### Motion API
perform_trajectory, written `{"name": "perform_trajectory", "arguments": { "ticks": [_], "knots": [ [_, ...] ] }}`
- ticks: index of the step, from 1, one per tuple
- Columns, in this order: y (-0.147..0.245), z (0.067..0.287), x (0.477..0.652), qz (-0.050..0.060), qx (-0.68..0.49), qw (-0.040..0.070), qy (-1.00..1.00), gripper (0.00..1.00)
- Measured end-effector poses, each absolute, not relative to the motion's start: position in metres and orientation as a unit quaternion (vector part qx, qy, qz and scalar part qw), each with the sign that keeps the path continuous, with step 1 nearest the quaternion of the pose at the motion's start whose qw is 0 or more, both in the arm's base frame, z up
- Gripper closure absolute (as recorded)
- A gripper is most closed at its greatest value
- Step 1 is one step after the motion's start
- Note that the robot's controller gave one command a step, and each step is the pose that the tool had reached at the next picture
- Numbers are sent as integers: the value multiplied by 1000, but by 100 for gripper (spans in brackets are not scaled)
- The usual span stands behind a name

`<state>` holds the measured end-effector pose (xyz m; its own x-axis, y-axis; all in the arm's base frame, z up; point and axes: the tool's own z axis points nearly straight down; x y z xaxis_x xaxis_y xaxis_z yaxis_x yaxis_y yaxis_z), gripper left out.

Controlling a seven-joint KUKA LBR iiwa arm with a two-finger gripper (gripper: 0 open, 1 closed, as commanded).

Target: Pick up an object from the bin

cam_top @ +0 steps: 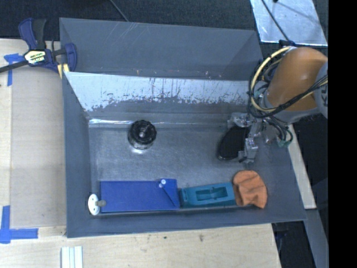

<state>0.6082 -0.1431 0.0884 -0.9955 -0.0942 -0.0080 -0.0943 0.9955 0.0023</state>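
My gripper hangs low at the right side of the bin, just under the arm's wrist. A black oval thing lies right beside it on its left, touching or nearly touching it; whether it is gripped I cannot make out. Just below the gripper, in the front right corner, sits a crumpled orange lump. A teal flat tool lies to the left of the lump along the front wall.
A long blue flat box with a white round cap at its left end lies along the front wall. A black round knob-like thing stands at the back left. The bin's sloping walls rise all round.
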Motion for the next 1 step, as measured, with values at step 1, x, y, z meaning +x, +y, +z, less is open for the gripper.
{"name": "perform_trajectory", "arguments": {
  "ticks": [1],
  "knots": [
    [-143, 88, 608, 1, -47, 4, 999, 100]
  ]
}}
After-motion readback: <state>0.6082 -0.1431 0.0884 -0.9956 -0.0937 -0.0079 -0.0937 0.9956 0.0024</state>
